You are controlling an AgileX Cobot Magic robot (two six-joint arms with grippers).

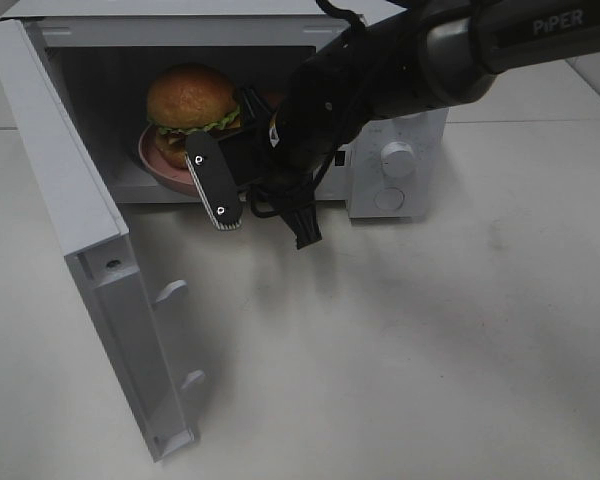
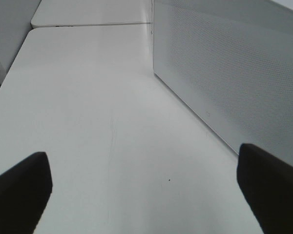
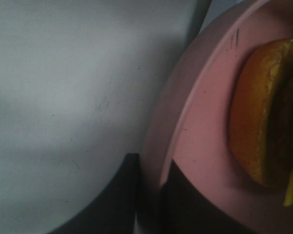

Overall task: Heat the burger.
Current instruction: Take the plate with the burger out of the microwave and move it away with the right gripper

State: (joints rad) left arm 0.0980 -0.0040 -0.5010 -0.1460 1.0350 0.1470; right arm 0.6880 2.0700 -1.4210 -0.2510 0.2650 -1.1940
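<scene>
Placement check: burger (image 1: 192, 100) sits on pink plate (image 1: 150, 152) inside the open microwave (image 1: 395, 160). Right gripper (image 3: 149, 200) jaws pinch the plate rim (nearly closed); left gripper (image 2: 146, 190) jaws gape empty. Recommend sliding the plate fully inward, level, before release.

Microwave (image 1: 395, 185) mouth largely blocked by right arm (image 1: 400, 70), open door (image 1: 70, 200) walling the hinge side, free tabletop (image 1: 430, 350) in front

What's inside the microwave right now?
A burger on a pink plate, near the open front. The right hand is shut on the plate's rim. The arm covers the right of the microwave interior, so anything there can't be seen.
</scene>
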